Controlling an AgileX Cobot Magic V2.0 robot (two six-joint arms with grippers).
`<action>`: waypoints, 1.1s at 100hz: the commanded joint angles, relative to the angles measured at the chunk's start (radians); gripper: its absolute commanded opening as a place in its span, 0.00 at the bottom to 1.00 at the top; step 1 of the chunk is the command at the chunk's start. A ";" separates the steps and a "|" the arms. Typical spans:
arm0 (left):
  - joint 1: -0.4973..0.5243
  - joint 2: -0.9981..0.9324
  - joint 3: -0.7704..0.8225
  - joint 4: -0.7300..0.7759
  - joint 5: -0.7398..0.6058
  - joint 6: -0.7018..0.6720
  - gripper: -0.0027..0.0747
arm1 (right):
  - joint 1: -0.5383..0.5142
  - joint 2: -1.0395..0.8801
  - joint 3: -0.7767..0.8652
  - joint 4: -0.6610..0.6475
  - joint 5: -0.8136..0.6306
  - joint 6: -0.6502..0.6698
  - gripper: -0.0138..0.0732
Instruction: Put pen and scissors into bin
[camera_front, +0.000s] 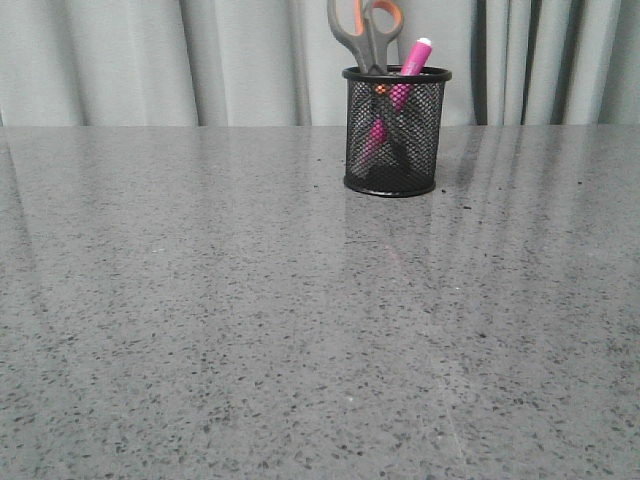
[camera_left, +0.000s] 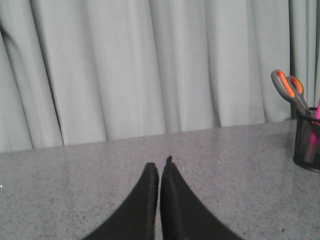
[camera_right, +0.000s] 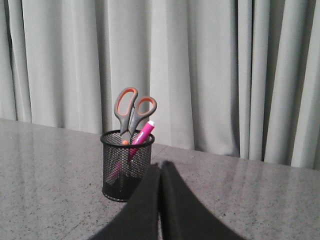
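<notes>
My left end effector (camera_left: 159, 167) has its fingers pressed together with nothing between them, hovering well above bare bench (camera_left: 75, 190), well apart from the bin (camera_left: 307, 142) at the far edge of its wrist view. My right end effector (camera_right: 160, 167) is likewise pinched tight and empty, with the bin (camera_right: 127, 165) near, just ahead of it. Neither arm shows in the front view.

The scissors (camera_front: 365, 35) stand blades-down in the bin (camera_front: 395, 130), handles well above the rim, and the pen (camera_front: 398, 95) leans inside beside them with its upper end poking out. I judge the task done.

The risks I see: the bin is small and its load stands tall, so a careless sweep of the right arm could catch the handles or rim and tip everything over. The pen leans against the rim and might be flicked out by a knock. The bin also sits towards the back of the bench, near the curtain (camera_front: 150, 60).

I can read no brand, label or writing on anything
</notes>
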 joint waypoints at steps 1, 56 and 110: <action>0.003 -0.031 -0.011 -0.025 -0.021 -0.003 0.01 | 0.000 -0.005 -0.004 -0.002 -0.058 -0.009 0.07; 0.003 -0.029 -0.010 -0.065 0.009 -0.003 0.01 | 0.000 -0.005 0.005 0.019 -0.066 -0.009 0.07; 0.003 -0.029 -0.010 -0.065 0.007 -0.003 0.01 | 0.000 -0.005 0.005 0.019 -0.066 -0.009 0.07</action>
